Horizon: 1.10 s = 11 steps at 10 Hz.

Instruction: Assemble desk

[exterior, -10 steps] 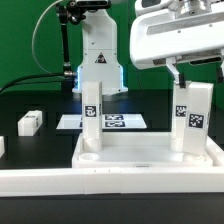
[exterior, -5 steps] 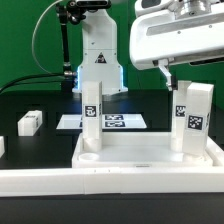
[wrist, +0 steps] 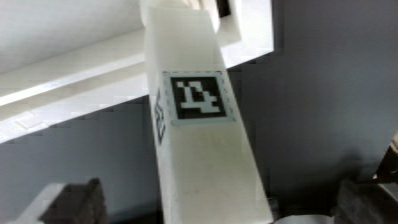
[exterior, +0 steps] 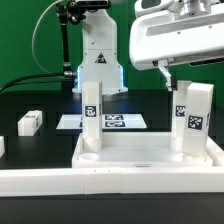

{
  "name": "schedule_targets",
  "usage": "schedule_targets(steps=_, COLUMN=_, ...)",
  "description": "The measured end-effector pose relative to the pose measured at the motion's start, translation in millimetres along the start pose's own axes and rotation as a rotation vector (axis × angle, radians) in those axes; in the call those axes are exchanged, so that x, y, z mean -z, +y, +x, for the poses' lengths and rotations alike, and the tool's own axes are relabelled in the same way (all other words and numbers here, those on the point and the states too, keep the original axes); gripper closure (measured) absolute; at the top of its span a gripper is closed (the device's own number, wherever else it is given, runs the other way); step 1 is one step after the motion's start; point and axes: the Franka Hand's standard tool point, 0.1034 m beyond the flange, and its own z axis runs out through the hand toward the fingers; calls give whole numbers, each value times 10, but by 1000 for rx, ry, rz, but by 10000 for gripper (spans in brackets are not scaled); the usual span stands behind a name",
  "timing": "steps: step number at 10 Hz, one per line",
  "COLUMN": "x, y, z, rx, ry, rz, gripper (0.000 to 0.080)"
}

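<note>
The white rimmed desk panel (exterior: 150,160) lies flat with two tagged white legs standing upright in its far corner sockets: one on the exterior view's left (exterior: 92,115), one on its right (exterior: 190,115). My gripper (exterior: 187,76) hangs over the top of a third leg, in the near right corner, and is open. In the wrist view that leg (wrist: 196,130) runs between my dark fingers (wrist: 71,200), with a gap on each side, so neither pad touches it. The gripper (wrist: 228,200) straddles the leg, and the panel's rim (wrist: 71,80) shows beyond.
A loose tagged leg (exterior: 30,122) lies on the black table at the exterior view's left, with another white piece (exterior: 2,146) at the edge. The marker board (exterior: 115,122) lies behind the panel, in front of the arm's base (exterior: 98,55). A long white rail (exterior: 100,195) runs along the front.
The jaws have spread apart and let go of the third leg, which stays upright in its socket. The arm itself has hardly moved.
</note>
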Motion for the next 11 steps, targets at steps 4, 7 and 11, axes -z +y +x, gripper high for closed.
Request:
schedule_targets(steps=4, x=-31, y=52, z=-22, rx=-61, ry=-184, rz=-51, gripper=151)
schedule_targets(steps=7, x=-5, y=35, z=76, rx=-79, ry=-361, rz=-79, gripper=151)
schedule_targets(steps=11, x=-61, y=191, z=371, rx=-114, ry=-459, rz=-109, gripper=151)
